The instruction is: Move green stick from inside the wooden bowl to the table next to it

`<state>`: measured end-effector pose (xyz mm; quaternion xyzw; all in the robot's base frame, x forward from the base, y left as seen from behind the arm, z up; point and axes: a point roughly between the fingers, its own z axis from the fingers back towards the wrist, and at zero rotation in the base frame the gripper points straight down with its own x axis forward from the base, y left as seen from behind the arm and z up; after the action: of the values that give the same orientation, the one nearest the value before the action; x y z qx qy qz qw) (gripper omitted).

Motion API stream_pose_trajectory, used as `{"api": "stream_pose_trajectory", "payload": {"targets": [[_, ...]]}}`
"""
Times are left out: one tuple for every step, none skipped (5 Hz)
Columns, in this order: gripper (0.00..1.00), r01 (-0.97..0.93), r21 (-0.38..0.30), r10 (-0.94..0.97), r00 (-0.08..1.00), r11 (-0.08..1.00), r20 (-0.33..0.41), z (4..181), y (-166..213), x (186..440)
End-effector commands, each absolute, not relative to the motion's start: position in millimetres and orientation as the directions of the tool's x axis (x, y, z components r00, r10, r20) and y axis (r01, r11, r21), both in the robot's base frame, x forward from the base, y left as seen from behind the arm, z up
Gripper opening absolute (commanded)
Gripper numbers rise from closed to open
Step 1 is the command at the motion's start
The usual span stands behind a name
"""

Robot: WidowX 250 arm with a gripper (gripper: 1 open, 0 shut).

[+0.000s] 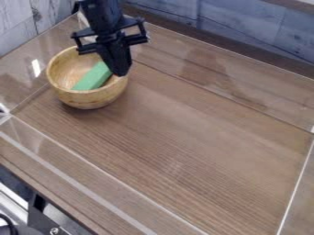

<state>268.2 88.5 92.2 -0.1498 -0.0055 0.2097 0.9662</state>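
Along the lower left corner of the frame, a strip of dark equipment is showing beyond the table's edge, too dim to make out. A low clear plastic wall is running diagonally across the bottom of the table, and another is standing along the right side, both catching pale reflections. The broad brown wood-grain surface is stretching bare through the middle of the frame. In the upper left, the wooden bowl is sitting on the table, and the green stick is lying inside it, leaning against the inner wall toward the right. The black gripper is hanging over the bowl's right rim, pointing steeply down, its fingers pressed together and holding nothing; its tip is sitting just beside the stick's upper end and is hiding part of the far rim. Behind everything, a grey-blue wall is filling the top of the frame.
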Motion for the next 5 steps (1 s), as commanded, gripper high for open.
{"api": "stream_pose_trajectory", "payload": {"targets": [[0.00, -0.403, -0.291, 0.424, 0.906, 0.868, 0.010, 109.4, 87, 276], [0.00, -0.418, -0.291, 0.440, 0.898, 0.861, 0.011, 110.2, 84, 281], [0.00, -0.431, -0.290, 0.454, 0.891, 0.854, 0.012, 110.9, 82, 285], [0.00, -0.414, -0.289, 0.437, 0.900, 0.863, 0.014, 109.3, 86, 279], [0.00, -0.399, -0.287, 0.421, 0.907, 0.871, 0.017, 107.3, 92, 273]]}}
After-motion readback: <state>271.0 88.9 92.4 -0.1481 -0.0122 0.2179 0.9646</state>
